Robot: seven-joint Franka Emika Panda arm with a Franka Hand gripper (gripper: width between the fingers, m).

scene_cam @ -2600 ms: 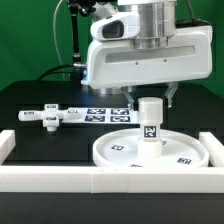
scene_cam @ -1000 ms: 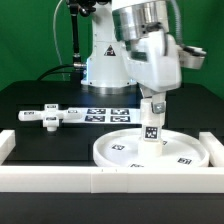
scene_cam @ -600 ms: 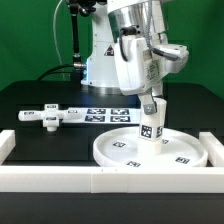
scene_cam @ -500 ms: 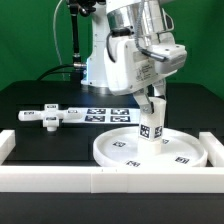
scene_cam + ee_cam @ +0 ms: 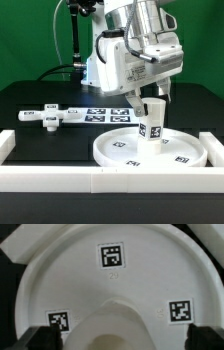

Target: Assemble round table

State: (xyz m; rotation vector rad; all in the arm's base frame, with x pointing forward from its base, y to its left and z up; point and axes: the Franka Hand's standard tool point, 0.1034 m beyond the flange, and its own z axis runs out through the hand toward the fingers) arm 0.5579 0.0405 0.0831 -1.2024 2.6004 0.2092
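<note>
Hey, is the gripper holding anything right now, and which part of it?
No: the gripper is open around the cylindrical post's upper end, the post's lower end on the round disc.

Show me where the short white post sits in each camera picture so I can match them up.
Exterior view: the post stands on the disc, toward the exterior view's right, under the gripper.
Wrist view: the post is seen from above, between the dark fingertips.
Shared landmark: the disc with its square tags.
</note>
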